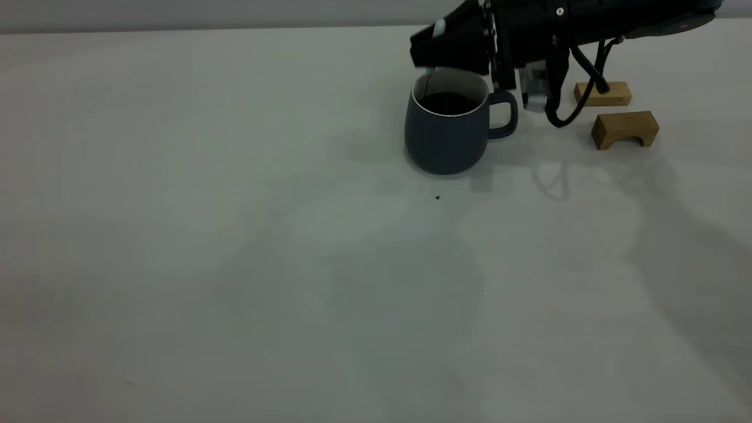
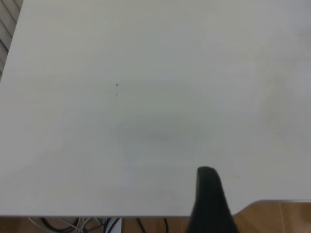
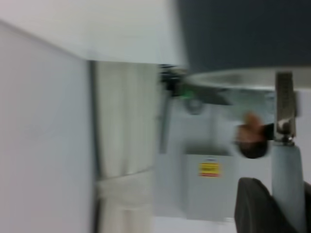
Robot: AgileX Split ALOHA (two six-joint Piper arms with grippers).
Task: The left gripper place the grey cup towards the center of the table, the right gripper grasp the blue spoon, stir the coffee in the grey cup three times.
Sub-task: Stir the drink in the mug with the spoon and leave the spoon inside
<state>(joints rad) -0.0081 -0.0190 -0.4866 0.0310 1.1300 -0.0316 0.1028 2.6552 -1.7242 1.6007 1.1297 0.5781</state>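
A: Off-white table (image 1: 235, 264), mostly bare. Grey cup (image 1: 447, 135) sits directly under right gripper (image 1: 432, 50), handle toward the arm.

B: Why hang above the rim?

A: Fingers pinched on blue spoon (image 1: 433, 53) handle, neck dropping into coffee (image 1: 447, 103) — prob so it can stir w/o bumping the wall.

B: Left gripper (image 2: 210, 201)?

A: Parked at table edge, far off; it's wide open.

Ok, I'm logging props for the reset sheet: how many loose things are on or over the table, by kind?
Grey cup, holding coffee: 1
Blue spoon, held by the right gripper: 1
Wooden blocks: 2
Total: 4
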